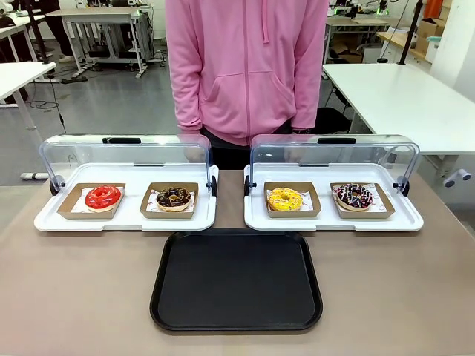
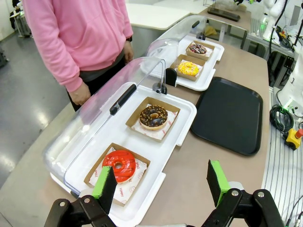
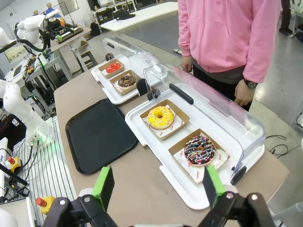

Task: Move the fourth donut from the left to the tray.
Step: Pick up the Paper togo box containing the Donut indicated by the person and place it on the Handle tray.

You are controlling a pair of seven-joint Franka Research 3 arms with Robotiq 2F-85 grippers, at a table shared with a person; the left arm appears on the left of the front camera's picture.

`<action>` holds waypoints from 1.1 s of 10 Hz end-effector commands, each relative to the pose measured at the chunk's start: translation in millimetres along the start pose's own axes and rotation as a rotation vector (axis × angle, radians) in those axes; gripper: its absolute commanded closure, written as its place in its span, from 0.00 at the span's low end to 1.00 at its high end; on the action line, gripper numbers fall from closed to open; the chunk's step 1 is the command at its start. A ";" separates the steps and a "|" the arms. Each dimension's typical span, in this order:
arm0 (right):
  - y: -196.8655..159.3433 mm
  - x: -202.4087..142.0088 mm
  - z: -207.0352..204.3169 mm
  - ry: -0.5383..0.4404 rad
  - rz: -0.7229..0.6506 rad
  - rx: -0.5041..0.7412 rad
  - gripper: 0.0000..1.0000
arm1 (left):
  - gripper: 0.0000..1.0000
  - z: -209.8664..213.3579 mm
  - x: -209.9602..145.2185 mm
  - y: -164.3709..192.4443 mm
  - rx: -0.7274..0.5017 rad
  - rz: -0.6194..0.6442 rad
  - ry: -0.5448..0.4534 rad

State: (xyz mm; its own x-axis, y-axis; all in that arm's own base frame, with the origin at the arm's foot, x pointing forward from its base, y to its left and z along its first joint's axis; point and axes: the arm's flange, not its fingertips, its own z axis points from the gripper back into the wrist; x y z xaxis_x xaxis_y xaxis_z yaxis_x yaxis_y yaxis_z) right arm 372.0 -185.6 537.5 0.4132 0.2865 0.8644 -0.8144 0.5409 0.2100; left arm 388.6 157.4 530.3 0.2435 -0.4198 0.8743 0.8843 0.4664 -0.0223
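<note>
The fourth donut (image 1: 355,196), dark chocolate icing with pink-and-white sprinkles, lies in a brown cardboard holder at the right end of the right white tray; it also shows in the right wrist view (image 3: 199,151) and far off in the left wrist view (image 2: 198,48). The black tray (image 1: 237,279) lies bare on the table in front of both white trays (image 3: 99,134) (image 2: 229,114). My left gripper (image 2: 161,180) hangs open above the table near the red donut. My right gripper (image 3: 157,185) is open too, hovering above the table edge short of the sprinkled donut.
A red donut (image 1: 102,197) and a crumb-topped chocolate donut (image 1: 174,197) sit in the left white tray (image 1: 126,220); a yellow donut (image 1: 286,199) sits beside the fourth one. Both clear domed lids (image 1: 334,152) stand open at the back. A person in a pink hoodie (image 1: 245,67) stands behind.
</note>
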 end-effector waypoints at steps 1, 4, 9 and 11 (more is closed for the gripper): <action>-2.8 3.3 -0.6 -0.028 0.025 0.003 0.00 | 0.00 0.0 2.0 0.9 -0.003 -0.004 -0.019; -2.8 3.3 -0.6 -0.028 0.025 0.003 0.00 | 0.00 0.0 2.0 0.9 -0.003 -0.004 -0.019; -2.8 3.3 -0.6 -0.028 0.025 0.003 0.00 | 0.00 0.0 2.0 0.9 -0.003 -0.004 -0.019; -2.8 3.3 -0.6 -0.028 0.025 0.003 0.00 | 0.00 0.0 2.0 0.9 -0.003 -0.004 -0.019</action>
State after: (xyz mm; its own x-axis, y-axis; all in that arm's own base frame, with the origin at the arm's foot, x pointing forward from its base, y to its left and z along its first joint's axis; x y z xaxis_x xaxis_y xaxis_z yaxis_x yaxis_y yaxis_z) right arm 372.0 -185.6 537.5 0.4129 0.2867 0.8645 -0.8146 0.5408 0.2097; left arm 388.6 157.4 530.3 0.2435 -0.4198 0.8743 0.8843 0.4664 -0.0223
